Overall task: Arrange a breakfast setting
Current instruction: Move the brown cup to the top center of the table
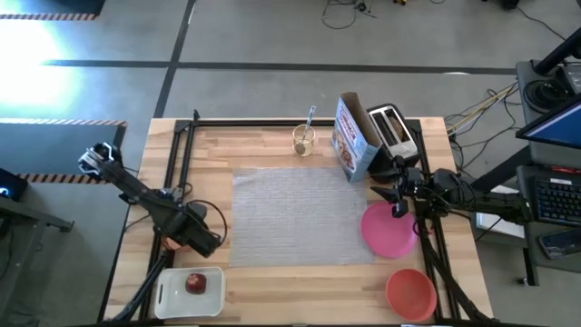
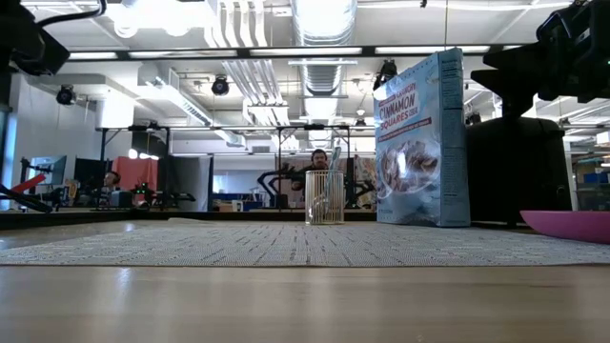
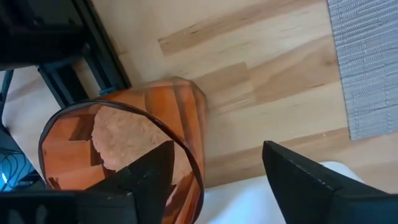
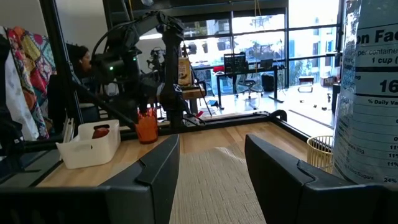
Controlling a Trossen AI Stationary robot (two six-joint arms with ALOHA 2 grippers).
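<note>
Left wrist view | translucent orange cup (image 3: 124, 155); woven grey mat (image 3: 367, 62); wood-grain table (image 3: 261, 68)

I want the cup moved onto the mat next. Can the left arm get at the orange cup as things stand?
Probably yes. The left claw is open, right at the orange cup, one finger over its rim, one outside the wall. Only the white tray sits close by.

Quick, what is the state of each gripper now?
Left gripper: open, one finger inside the orange cup, not gripping.
Right gripper: open, empty.
</note>
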